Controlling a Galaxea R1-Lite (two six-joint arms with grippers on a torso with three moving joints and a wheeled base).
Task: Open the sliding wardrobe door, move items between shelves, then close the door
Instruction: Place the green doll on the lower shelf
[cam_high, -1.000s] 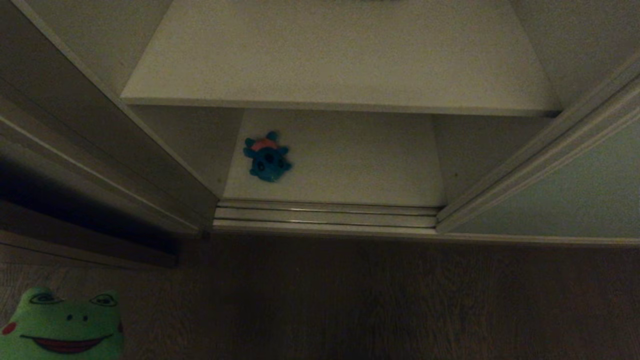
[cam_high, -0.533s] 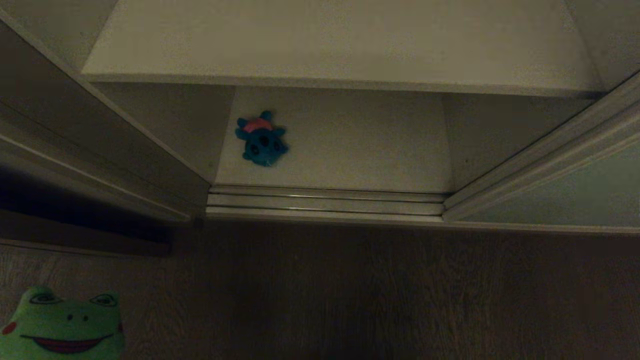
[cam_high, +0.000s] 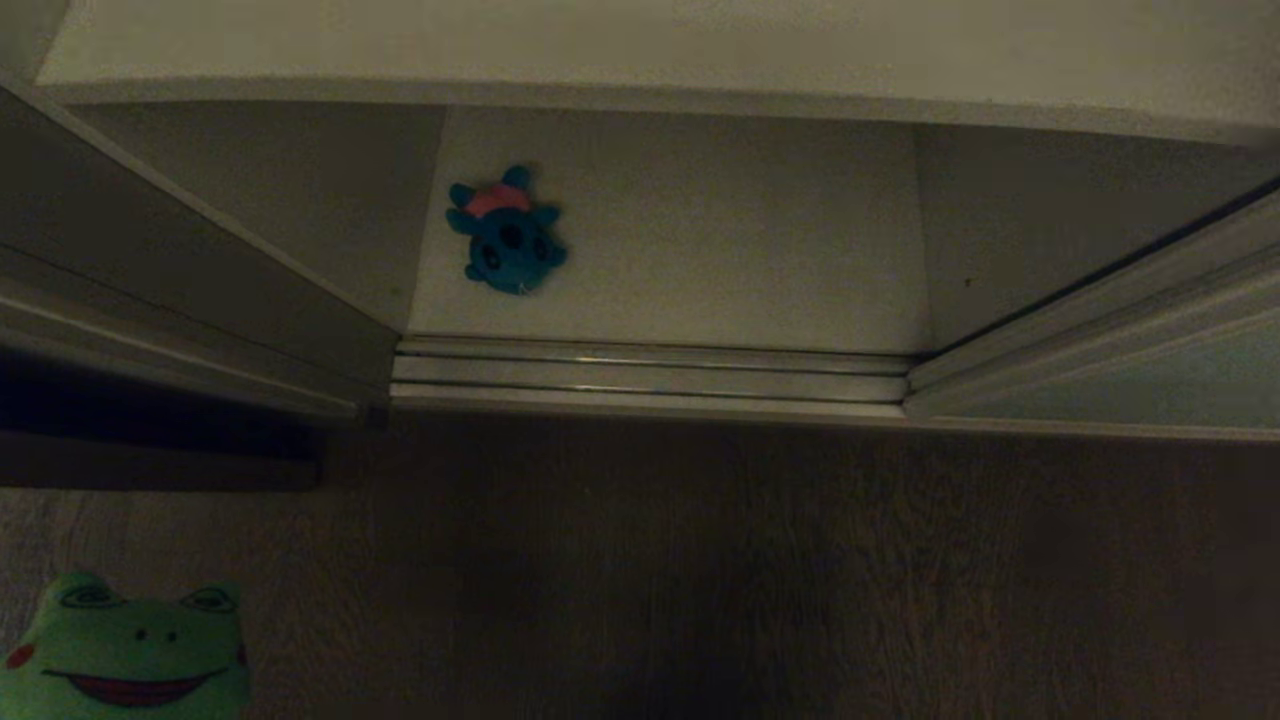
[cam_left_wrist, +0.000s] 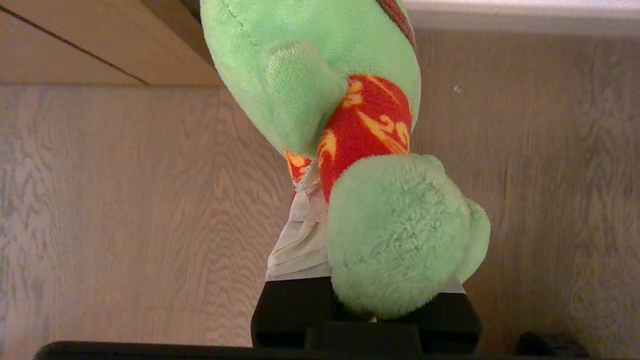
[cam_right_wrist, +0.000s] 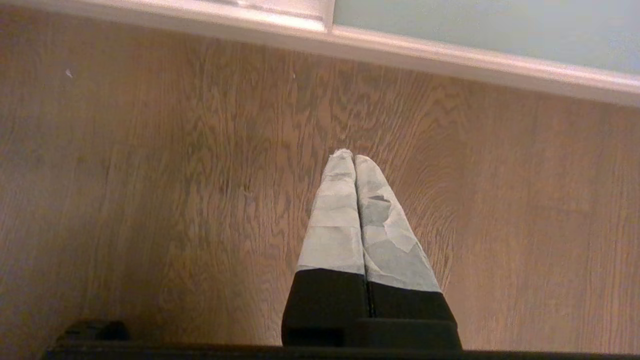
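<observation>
Sliding wardrobe door: pale grey-green panel, pushed aside on the right, compartment open.

Frog toy: green plush, red flowered shirt. Left gripper has its fingers clamped on the lower body; the head points away from the fingers, over the wood floor. In the head view only the grinning face shows, at the lower left corner.

Blue toy: pink top, lying flat on the bottom shelf, toward its left side, just behind the door tracks. Well apart from both sets of fingers.

Upper shelf: white board, front edge crossing above the blue toy.

Right gripper: 2 taped fingers pressed together, tips touching, nothing between them. It points over bare floor, with the door's cream frame edge beyond the fingertips.
</observation>
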